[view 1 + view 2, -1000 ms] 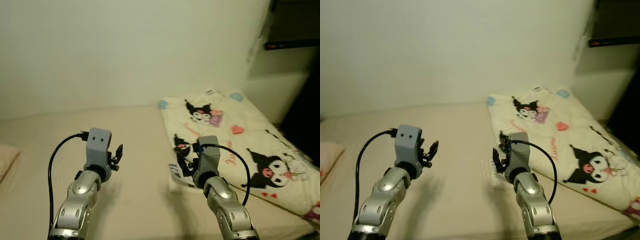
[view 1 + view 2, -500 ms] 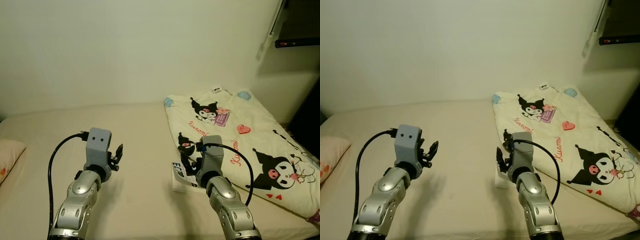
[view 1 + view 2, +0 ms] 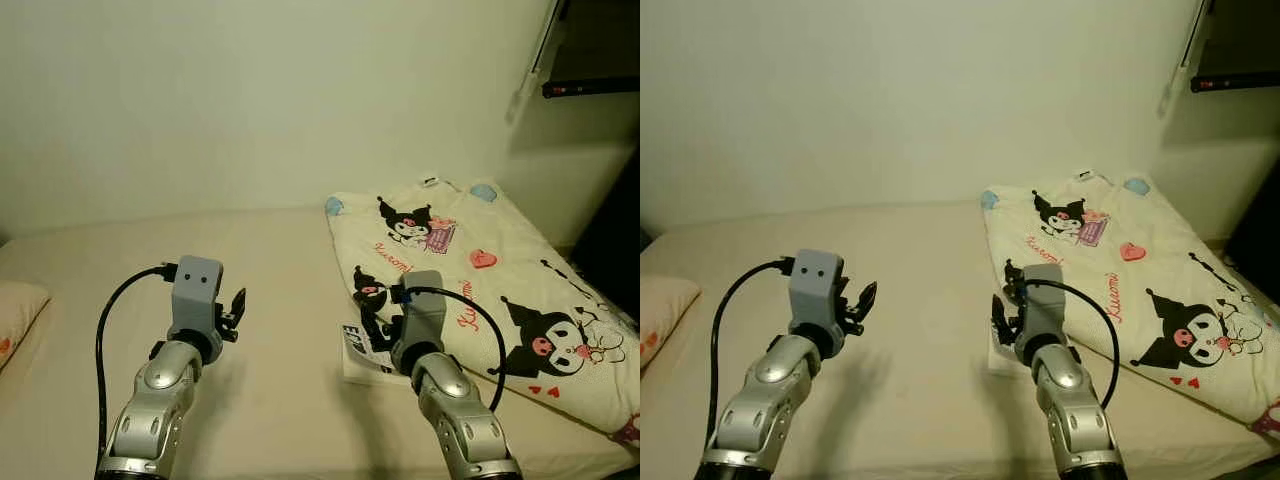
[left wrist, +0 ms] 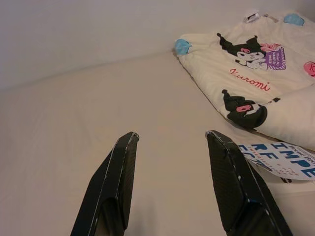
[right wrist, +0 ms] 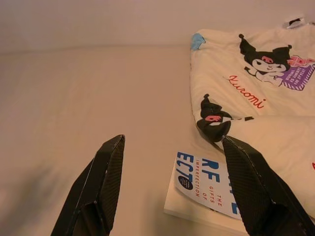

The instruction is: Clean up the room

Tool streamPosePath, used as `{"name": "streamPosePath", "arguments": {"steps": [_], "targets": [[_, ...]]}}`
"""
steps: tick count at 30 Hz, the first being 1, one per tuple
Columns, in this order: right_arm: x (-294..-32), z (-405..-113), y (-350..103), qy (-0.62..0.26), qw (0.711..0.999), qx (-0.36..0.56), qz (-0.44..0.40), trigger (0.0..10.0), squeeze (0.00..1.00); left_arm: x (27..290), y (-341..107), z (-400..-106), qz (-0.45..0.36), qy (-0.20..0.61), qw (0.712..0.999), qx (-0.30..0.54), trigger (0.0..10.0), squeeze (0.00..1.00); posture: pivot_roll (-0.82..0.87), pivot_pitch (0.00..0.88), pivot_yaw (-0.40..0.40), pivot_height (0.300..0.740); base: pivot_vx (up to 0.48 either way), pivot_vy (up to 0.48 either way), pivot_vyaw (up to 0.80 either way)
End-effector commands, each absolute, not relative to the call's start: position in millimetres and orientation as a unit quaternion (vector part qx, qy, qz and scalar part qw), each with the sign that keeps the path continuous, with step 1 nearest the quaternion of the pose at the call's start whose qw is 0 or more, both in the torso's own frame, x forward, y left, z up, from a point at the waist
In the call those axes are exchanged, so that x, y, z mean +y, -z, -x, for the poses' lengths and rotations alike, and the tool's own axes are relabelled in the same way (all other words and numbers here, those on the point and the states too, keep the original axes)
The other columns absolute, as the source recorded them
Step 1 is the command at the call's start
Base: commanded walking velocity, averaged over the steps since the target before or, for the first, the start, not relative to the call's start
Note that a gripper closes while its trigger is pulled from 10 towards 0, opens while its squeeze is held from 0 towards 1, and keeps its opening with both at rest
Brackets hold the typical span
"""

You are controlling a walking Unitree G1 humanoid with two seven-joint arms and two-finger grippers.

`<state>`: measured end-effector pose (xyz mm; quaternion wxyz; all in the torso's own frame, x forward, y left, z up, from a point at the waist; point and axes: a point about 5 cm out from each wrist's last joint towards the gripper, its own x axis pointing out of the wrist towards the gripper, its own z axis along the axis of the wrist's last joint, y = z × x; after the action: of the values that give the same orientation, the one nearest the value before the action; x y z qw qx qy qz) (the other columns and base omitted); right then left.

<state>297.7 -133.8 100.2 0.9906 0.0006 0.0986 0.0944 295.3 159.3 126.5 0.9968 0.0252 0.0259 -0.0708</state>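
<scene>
A cream blanket (image 3: 500,290) printed with black cartoon characters lies folded on the right side of the bed. A white book (image 5: 206,191) with blue lettering sticks out from under the blanket's near edge, also seen as the book (image 4: 278,160) from the left wrist. My right gripper (image 3: 375,322) hovers open just above and before the book, nothing between its fingers (image 5: 101,189). My left gripper (image 3: 235,310) is held open over the bare sheet to the left, well away from the book, its fingers (image 4: 115,184) empty.
The beige bed sheet (image 3: 270,400) spreads from the wall to the near edge. A pillow (image 3: 15,315) with a pink print lies at the far left. A dark shelf (image 3: 590,85) and a dark gap stand at the right beyond the bed.
The camera has shifted slightly, so the blanket and pillow sit a little differently in the picture. Both arms hold the same pose, fingers still open.
</scene>
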Motion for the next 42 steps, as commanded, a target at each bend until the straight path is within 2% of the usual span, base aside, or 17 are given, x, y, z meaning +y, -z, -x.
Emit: {"name": "streamPosePath", "arguments": {"steps": [1,8,20,42], "targets": [[-130.0,-298.5,-101.3,-0.104,0.99,0.096,0.01,10.0,0.0,161.7,-123.5,-293.7,-0.027,0.069,0.997,0.031,10.0,0.0,-0.09,0.037,0.027,0.74,0.0,0.0,0.0],[-132.6,-297.8,-100.1,-0.092,0.991,0.101,-0.01,10.0,0.0,161.0,-121.5,-292.6,-0.029,0.072,0.996,0.036,10.0,0.0,-0.09,0.039,0.028,0.74,0.0,0.0,0.0],[-129.8,-297.0,-100.0,-0.108,0.989,0.099,0.026,10.0,0.0,160.8,-120.5,-291.6,-0.028,0.074,0.996,0.038,10.0,0.0,-0.09,0.04,0.026,0.74,0.0,0.0,0.0],[-125.6,-297.7,-99.5,-0.119,0.987,0.099,0.029,10.0,0.0,158.3,-120.9,-291.3,-0.026,0.083,0.995,0.041,10.0,0.0,-0.08,0.036,0.025,0.74,0.0,0.0,0.74]]}}
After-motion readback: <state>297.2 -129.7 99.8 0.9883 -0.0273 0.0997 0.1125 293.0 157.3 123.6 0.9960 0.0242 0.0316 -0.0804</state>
